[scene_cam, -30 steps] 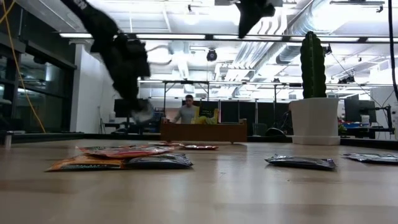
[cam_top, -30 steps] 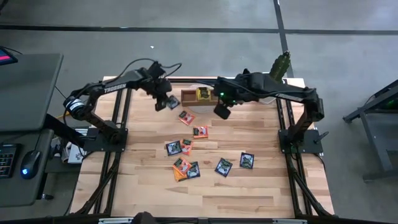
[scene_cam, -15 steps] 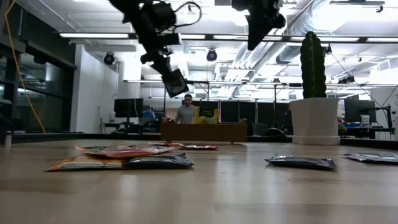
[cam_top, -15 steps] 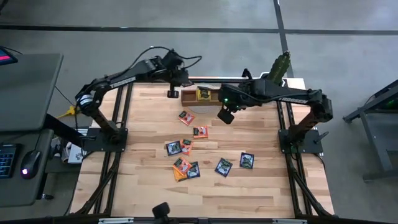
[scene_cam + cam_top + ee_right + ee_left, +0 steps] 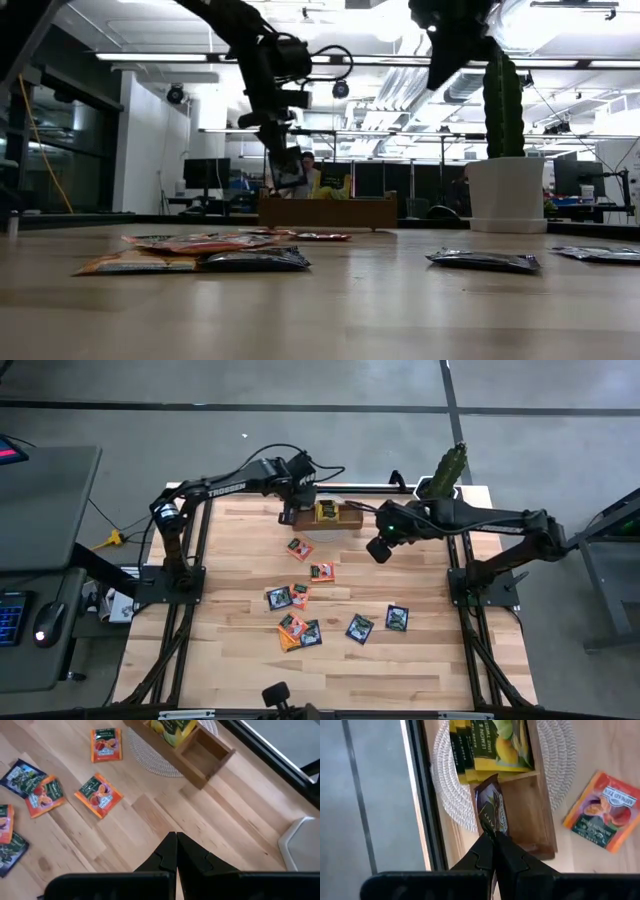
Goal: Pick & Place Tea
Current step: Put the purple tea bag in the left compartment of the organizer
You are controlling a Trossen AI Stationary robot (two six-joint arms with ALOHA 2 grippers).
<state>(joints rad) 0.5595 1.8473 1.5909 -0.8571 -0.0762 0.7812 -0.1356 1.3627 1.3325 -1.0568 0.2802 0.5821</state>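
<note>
My left gripper (image 5: 292,512) (image 5: 492,836) is shut on a dark blue-black tea sachet (image 5: 492,810) (image 5: 288,170). It hovers over the left end compartment (image 5: 525,815) of the brown wooden tray (image 5: 325,517) at the table's far edge. Yellow-green sachets (image 5: 495,745) stand in the tray's middle compartment. Several orange and dark sachets (image 5: 300,605) (image 5: 100,795) lie flat on the table. My right gripper (image 5: 380,550) (image 5: 176,837) is shut and holds nothing, raised above the table to the right of the tray. My left gripper pinches the dark sachet by one edge (image 5: 489,831) between its two fingertips, coming from above. The sachet is lifted clear and hangs below the fingers, above the tray's left compartment.
A white woven mat (image 5: 450,795) lies under the tray. A cactus in a white pot (image 5: 448,468) (image 5: 505,190) stands at the far right corner. Bare wood lies between the tray and the scattered sachets, and along the table's near side.
My left gripper has carried the dark sachet up and toward the table's right, from left of the tray to above its left compartment, then come down a little. My right gripper has drifted toward the table's right edge, away from the tray.
</note>
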